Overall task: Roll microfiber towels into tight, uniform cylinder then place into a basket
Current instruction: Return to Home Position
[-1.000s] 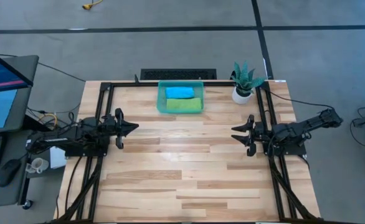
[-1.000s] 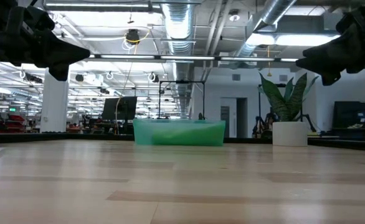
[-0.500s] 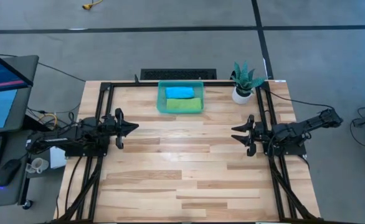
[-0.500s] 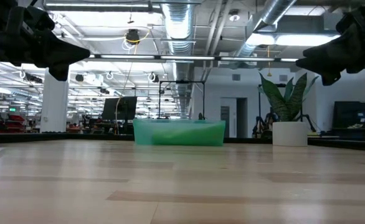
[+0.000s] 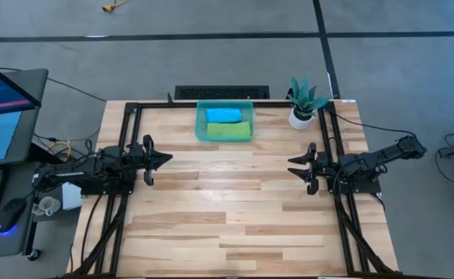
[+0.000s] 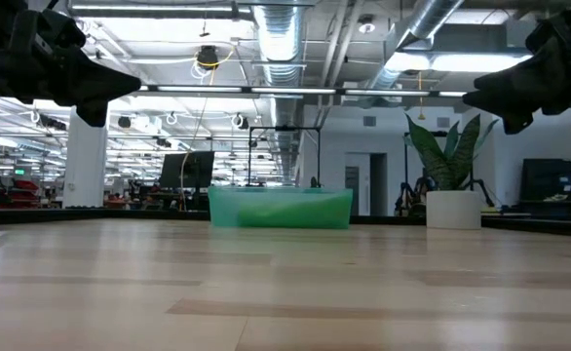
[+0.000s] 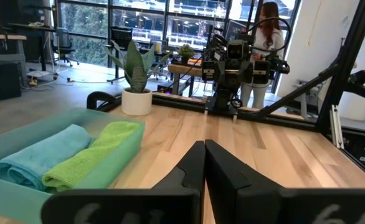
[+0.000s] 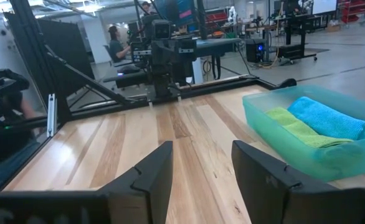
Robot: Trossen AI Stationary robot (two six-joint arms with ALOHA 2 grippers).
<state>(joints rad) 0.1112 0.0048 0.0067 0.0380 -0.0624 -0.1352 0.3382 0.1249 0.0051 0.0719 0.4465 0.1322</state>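
Two rolls, blue towel [image 5: 223,115] and green towel [image 5: 228,130], sit in the basket [image 5: 199,124], diagonally ahead of left jaws (pinched together) and right jaws (spread, empty), approx. equidistant, long axes jaw-to-jaw.

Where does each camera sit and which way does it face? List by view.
High: above the table, looking straight down; left gripper, right gripper show.
Low: table height, level toward the basket; left arm, right arm in top corners.
Left wrist: on left arm, facing right arm past shut fingers.
Right wrist: on right arm, facing left arm past open fingers.
Shared: all show the basket.
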